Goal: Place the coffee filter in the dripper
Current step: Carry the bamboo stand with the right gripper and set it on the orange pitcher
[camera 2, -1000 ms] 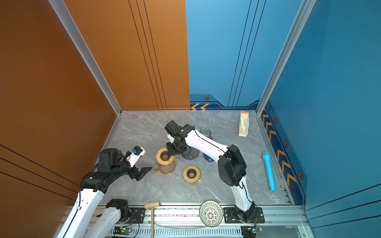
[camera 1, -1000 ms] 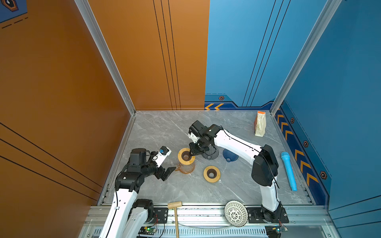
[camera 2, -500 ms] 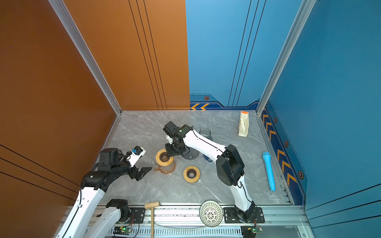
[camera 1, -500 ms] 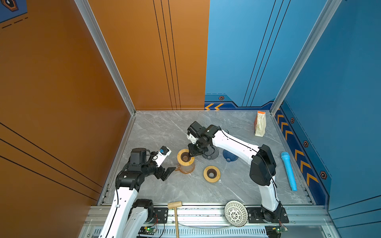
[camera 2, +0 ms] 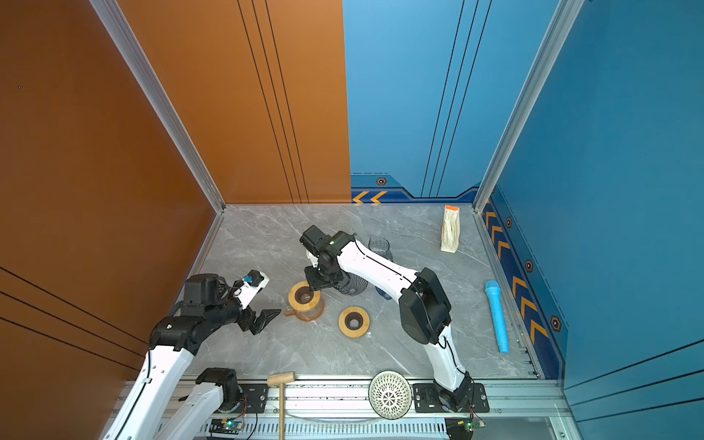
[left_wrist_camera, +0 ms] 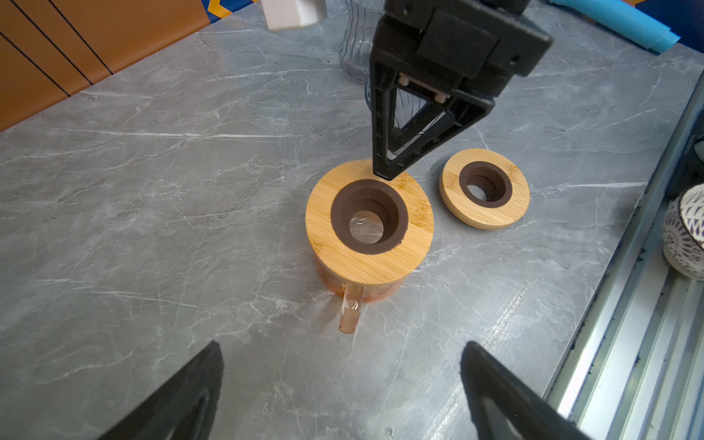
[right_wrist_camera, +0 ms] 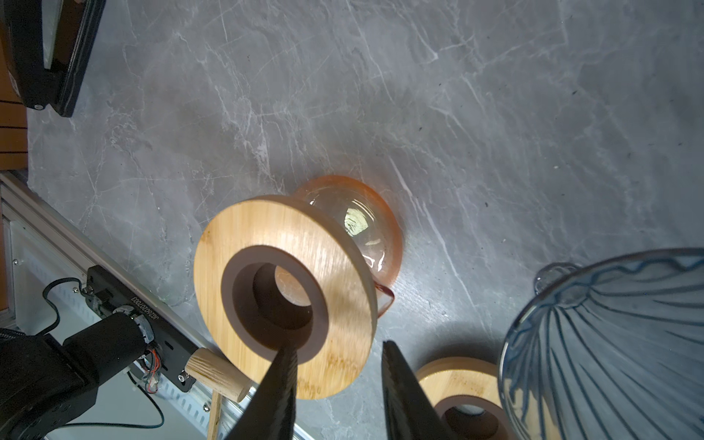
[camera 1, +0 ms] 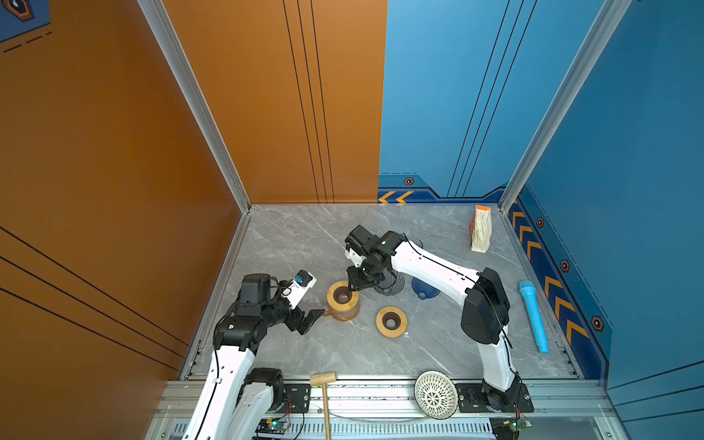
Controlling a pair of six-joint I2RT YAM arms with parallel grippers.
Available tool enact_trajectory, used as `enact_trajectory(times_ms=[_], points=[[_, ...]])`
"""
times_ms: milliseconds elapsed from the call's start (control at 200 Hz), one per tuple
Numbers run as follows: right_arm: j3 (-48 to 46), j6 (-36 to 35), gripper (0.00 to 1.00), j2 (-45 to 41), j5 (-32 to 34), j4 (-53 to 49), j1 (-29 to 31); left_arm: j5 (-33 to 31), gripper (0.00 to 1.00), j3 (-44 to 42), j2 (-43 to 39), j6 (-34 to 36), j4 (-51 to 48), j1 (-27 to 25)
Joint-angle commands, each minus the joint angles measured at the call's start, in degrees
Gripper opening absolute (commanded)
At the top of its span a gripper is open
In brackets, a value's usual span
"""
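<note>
The right gripper [camera 1: 354, 285] stood over the wooden ring [left_wrist_camera: 368, 223] on the amber cup [right_wrist_camera: 375, 232], jaws a little apart astride its rim. The left gripper [camera 1: 310, 320] hung beside, spread wide and empty. The coffee filter pack [camera 1: 480, 228] stood by the back wall, well apart from the dripper [camera 1: 389, 284].

You see table [camera 1: 304, 244]: grey, white marble veins. Wooden ring [left_wrist_camera: 365, 263]: light bamboo, brown inner part. Cup [right_wrist_camera: 365, 228]: amber glass. Dripper [right_wrist_camera: 609, 343]: blue-grey, ribbed lines. Tube [camera 1: 533, 316]: cyan.

black mount plate [right_wrist_camera: 144, 308]: printed serial, digits unclear | blue wall trim [camera 1: 419, 195]: orange chevrons
</note>
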Motion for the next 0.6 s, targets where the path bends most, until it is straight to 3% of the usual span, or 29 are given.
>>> enact_trajectory(times_ms=[0, 305, 596], points=[[2.0, 0.1, 0.36, 0.4, 1.4, -1.8, 0.2, 2.0, 0.98, -0.6, -0.3, 1.0, -1.0, 0.7], [3.8, -0.8, 0.37, -2.0, 3.4, -1.8, 0.1, 3.1, 0.98, 1.5, 0.3, -1.2, 2.4, 0.7], [3.7, -4.8, 0.37, -7.6, 11.8, -1.8, 0.0, 2.1, 0.98, 7.9, 4.1, -5.9, 5.4, 0.3]])
